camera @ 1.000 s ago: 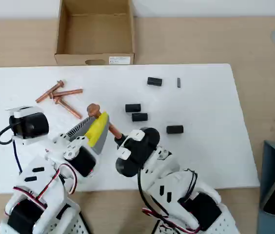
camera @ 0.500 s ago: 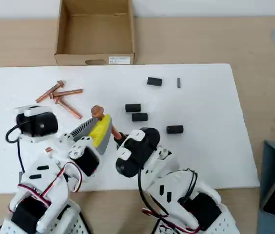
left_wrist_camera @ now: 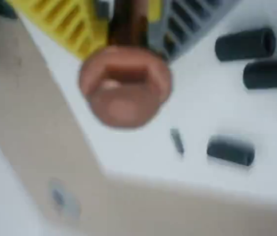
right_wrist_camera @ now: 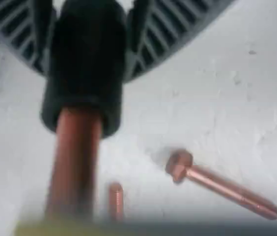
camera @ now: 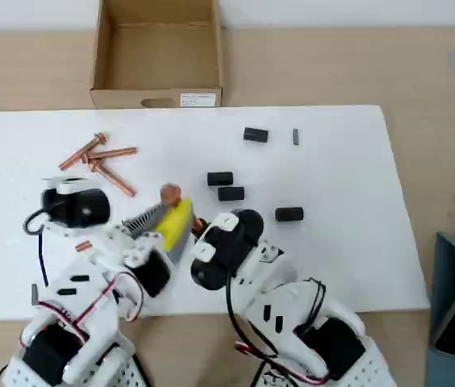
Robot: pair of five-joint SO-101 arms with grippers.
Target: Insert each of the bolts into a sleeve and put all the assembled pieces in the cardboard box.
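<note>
a: where's the bolt [camera: 170,193] right now?
b: up off the worktop [camera: 340,266], clamped by its shank in the left gripper [camera: 171,218], between the yellow finger and the grey one. its hex head pokes out on the far side.
a: and the right gripper [right_wrist_camera: 87,22]?
b: clenched on a black sleeve [right_wrist_camera: 84,73], just to the near right of the left one. the right wrist view has the copper shank going into the sleeve's mouth, so the two pieces touch.
a: so what does the next move turn on?
b: the line between them. the bolt's long axis runs slantwise, head far and left, tip near and right. the sleeve's bore looks to sit on that same line. i'd judge the push has to go straight along it. with any tilt the shank could bind at the rim.
a: how deep is it in?
b: can't tell, the sleeve hides the tip. a good length of shank shows between the sleeve and the yellow finger.
a: and the rest of the job?
b: three loose bolts [camera: 102,157] lie in a heap to the far left, another lies apart, nearer, partly under the left arm, and four loose sleeves [camera: 230,193] lie to the right. the cardboard box [camera: 131,98] sits beyond the far edge, nearer the left arm. no piece lies in it.
</note>
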